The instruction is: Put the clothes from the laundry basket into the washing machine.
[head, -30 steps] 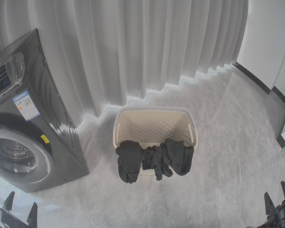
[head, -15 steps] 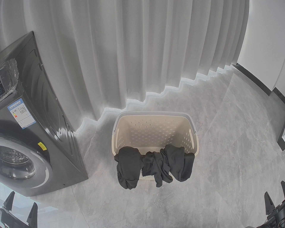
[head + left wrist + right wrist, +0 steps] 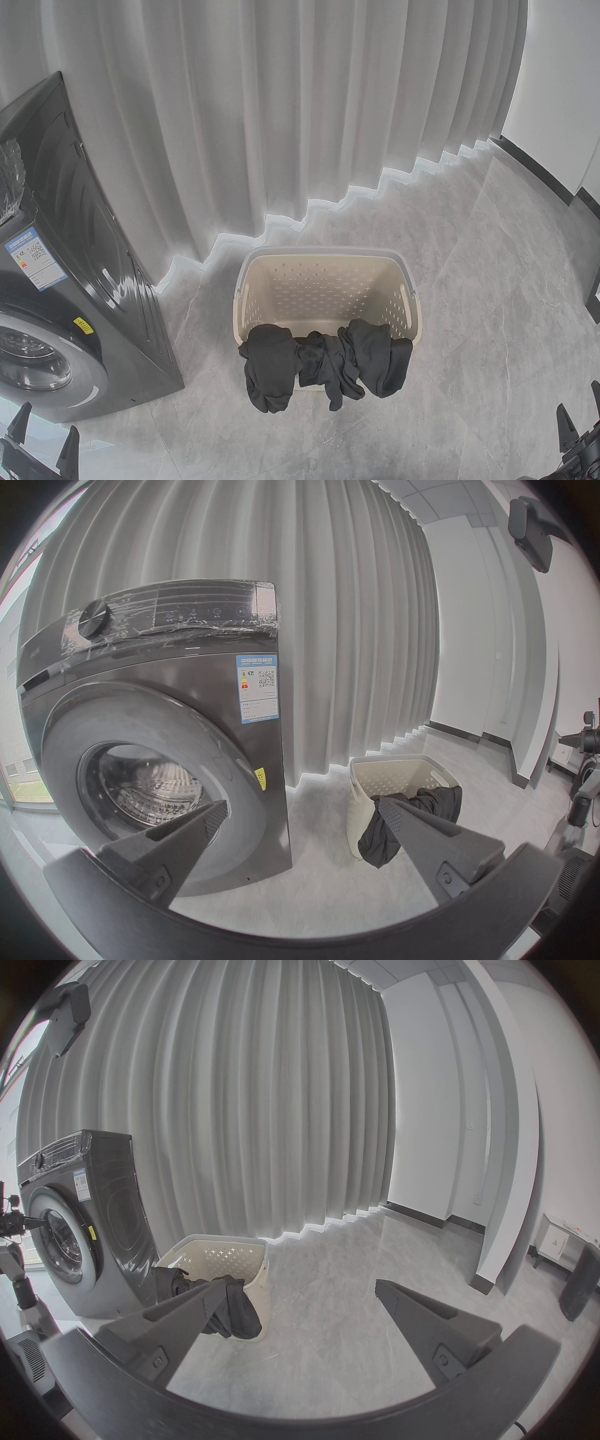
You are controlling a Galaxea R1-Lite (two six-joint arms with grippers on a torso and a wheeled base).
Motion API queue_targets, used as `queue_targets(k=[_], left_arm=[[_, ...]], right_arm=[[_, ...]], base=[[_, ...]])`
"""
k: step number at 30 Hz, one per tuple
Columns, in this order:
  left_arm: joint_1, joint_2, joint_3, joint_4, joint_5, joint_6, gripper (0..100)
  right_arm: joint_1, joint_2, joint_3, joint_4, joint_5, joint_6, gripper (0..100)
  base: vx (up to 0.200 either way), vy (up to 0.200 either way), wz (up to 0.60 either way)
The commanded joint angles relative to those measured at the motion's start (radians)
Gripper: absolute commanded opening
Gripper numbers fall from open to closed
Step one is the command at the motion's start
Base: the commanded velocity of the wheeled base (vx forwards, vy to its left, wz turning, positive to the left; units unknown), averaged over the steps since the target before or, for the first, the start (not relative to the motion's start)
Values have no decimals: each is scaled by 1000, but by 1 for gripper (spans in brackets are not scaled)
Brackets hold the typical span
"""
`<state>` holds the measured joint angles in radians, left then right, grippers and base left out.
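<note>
dark clothes (image 3: 270, 369) draped over the laundry basket (image 3: 325, 252) rim
my left gripper (image 3: 299, 802) and right gripper (image 3: 300, 1286) both spread apart, empty

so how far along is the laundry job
Nothing looks done: the black clothes hang over the near rim of the laundry basket, and the washing machine drum shows no clothes. Nothing is in hand; the left hand and right hand are open and empty. All the loading is left.

Nothing legible. On the washing machine (image 3: 156, 686) front, a blue-and-white label (image 3: 257, 688) with QR code, print too small; below, a yellow sticker (image 3: 260, 778), unreadable too.
</note>
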<state>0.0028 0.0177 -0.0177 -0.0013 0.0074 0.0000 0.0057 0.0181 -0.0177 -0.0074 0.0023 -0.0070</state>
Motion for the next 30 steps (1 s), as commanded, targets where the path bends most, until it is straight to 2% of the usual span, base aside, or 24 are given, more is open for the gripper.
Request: queue_targets(k=[1,8,17,30], left_arm=[[0,-13,18,0,0,0,100],[0,-13,18,0,0,0,100],[0,-13,18,0,0,0,100],[0,-13,18,0,0,0,100]], right_arm=[[0,-1,18,0,1,-1,100],[0,-1,18,0,1,-1,100],[0,-1,18,0,1,-1,100],[0,-1,18,0,1,-1,100]], base=[[0,0,0],[0,0,0],[0,-200,0],[15,0,0]])
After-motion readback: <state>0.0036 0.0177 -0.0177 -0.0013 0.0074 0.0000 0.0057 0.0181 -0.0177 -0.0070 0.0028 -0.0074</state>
